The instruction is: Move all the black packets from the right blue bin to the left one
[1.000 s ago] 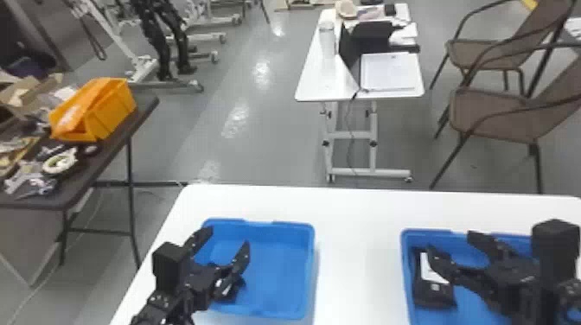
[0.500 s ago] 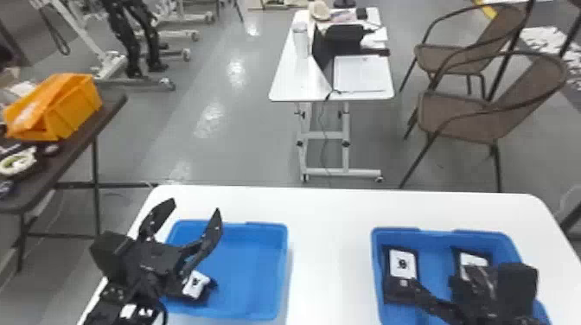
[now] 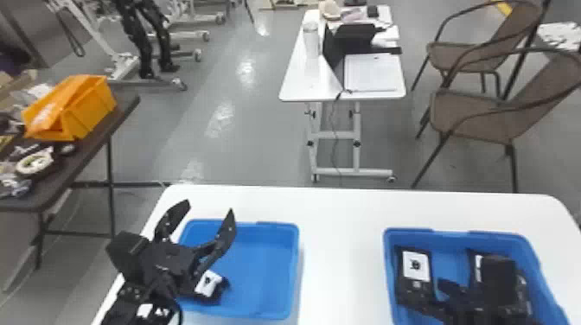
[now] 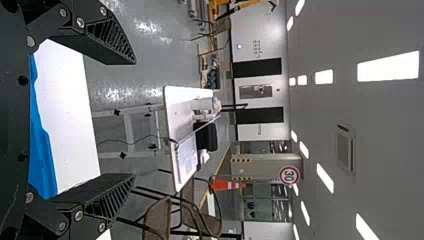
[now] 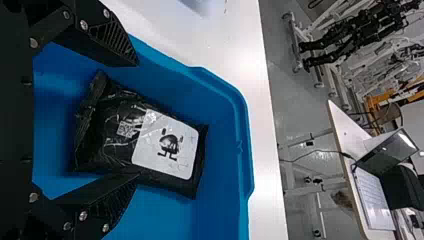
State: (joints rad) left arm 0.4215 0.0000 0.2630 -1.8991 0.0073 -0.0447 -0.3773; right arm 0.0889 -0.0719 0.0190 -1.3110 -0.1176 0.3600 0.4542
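Your right gripper (image 3: pixel 426 294) has lowered into the right bin (image 3: pixel 451 234), fingers apart at a black packet (image 3: pixel 414 276); left gripper (image 3: pixel 209 207) released, above left bin (image 3: pixel 295 259)

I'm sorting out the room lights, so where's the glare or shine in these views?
Head view: pale glare patches on the gray floor; left wrist view: bright ceiling lights, shine on the floor; right wrist view: glints on the black packet's wrapping.

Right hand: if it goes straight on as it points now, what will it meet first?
Probably the black packet on the left side of the right blue bin, though depth is unclear.
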